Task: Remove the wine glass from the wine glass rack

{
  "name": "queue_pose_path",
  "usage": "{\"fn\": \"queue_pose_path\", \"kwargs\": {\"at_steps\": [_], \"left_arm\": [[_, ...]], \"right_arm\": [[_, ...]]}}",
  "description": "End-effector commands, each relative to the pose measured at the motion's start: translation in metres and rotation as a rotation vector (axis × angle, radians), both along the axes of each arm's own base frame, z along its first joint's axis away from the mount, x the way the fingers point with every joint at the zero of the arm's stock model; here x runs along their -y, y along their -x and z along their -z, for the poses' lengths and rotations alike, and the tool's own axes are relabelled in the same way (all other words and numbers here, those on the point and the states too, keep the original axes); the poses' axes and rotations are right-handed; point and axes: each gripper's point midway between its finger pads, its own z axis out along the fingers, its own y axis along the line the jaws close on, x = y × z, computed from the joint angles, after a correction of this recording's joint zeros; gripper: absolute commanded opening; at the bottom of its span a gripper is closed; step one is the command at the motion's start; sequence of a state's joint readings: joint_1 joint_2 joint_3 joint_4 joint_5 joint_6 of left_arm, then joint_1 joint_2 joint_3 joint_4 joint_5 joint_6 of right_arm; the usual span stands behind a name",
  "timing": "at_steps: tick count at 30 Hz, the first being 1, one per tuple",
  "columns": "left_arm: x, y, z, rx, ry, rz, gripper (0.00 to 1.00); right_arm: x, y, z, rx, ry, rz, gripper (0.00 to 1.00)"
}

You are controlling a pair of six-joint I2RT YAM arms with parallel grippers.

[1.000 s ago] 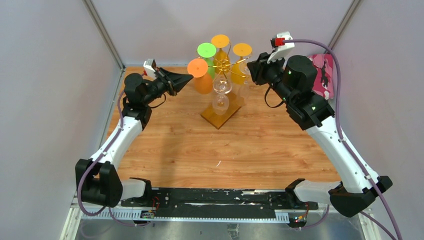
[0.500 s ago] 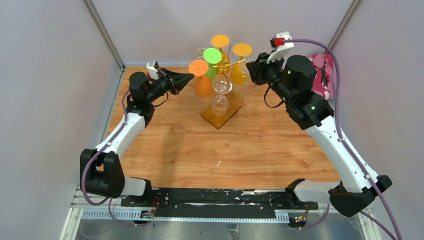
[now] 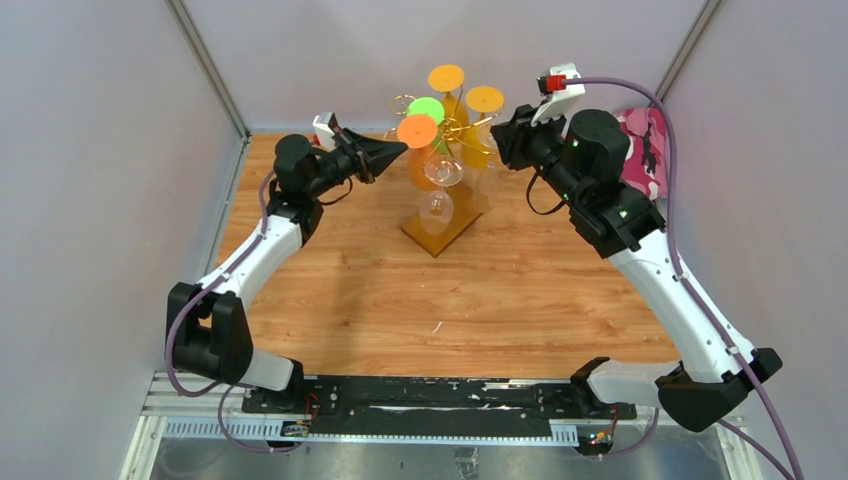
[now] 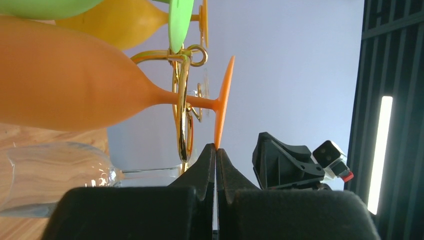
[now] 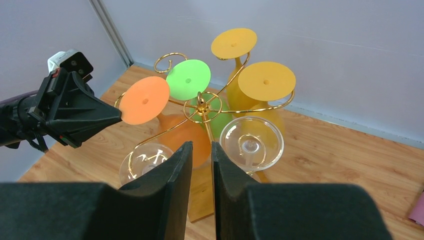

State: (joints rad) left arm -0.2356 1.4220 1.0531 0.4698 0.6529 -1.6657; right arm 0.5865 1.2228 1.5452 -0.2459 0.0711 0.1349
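Motion since a second ago is all on your left side: the left gripper (image 3: 398, 149) has pushed in toward the wine glass rack (image 3: 441, 236), and the orange wine glass (image 3: 417, 130) and the green glass (image 3: 427, 108) have slid rightward along their wire arms, while the right gripper (image 5: 201, 150) has held its place. The rack stands at the far middle of the table (image 3: 500, 290), between both grippers. Your orange glass hangs inverted from a gold curl, foot on top and bowl pointing down, long axis roughly upright. In the left wrist view the left fingers (image 4: 205, 162) are pressed together, and the rim of the orange foot meets their tips; you cannot tell whether that rim is nipped or merely touched. The right fingers (image 5: 175, 165) sit nearly together with a narrow gap, gripping nothing. The orange bowl is cut off at the left wrist view's edge, and from above its stem hides under the foot.
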Motion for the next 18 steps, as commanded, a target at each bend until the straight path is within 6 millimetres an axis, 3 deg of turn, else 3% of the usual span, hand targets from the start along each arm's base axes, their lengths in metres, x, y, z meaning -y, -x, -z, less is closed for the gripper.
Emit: {"fn": "queue_pose_path", "kwargs": {"at_steps": [1,18], "left_arm": [[0.002,0.012,-0.024,0.073,0.018,0.012,0.0],[-0.018,0.084,-0.005,0.068,-0.09,-0.017,0.0]], "right_arm": [[0.003,-0.001,-0.007,0.02,-0.022,0.004,0.25],[-0.008,0.002,0.0,-0.014,-0.047,-0.044,0.24]]}}
